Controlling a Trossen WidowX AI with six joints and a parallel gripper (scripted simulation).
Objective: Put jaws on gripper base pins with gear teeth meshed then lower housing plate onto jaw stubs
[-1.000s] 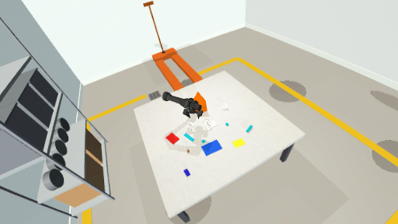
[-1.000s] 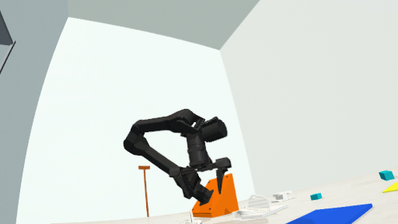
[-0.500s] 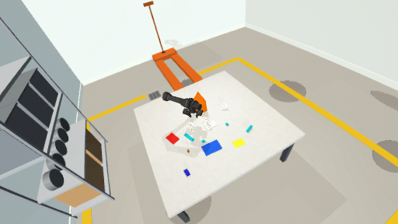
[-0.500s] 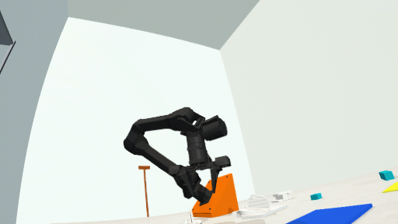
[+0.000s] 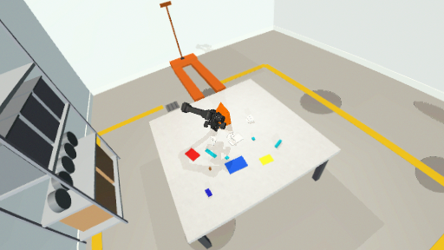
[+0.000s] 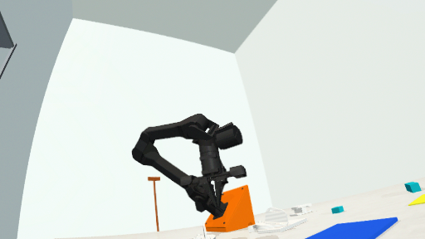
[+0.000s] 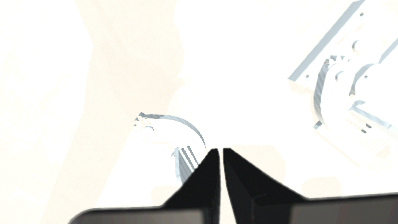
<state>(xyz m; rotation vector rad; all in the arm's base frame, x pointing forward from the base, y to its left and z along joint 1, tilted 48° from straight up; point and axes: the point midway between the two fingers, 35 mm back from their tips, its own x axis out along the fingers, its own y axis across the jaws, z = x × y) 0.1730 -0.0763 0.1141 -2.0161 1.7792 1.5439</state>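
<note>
First-jaw seating, seemingly. Claw (image 5: 222,126) (image 6: 219,213) (image 7: 221,151) closed, nothing visibly gripped. Loose jaw (image 5: 213,140) (image 6: 203,236) (image 7: 172,131) lies left of gripper base (image 5: 236,139) (image 6: 284,226) (image 7: 344,32) in wrist view. Next: likely reopen, straddle jaw, regrip.

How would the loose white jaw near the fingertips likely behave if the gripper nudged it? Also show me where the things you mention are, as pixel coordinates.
The loose white jaw (image 7: 162,129) would probably slide or pivot rather than roll, since its outline is curved and lopsided. It looks stiff, holding a crisp arc. Its narrow, toothed end might catch on something.
</note>
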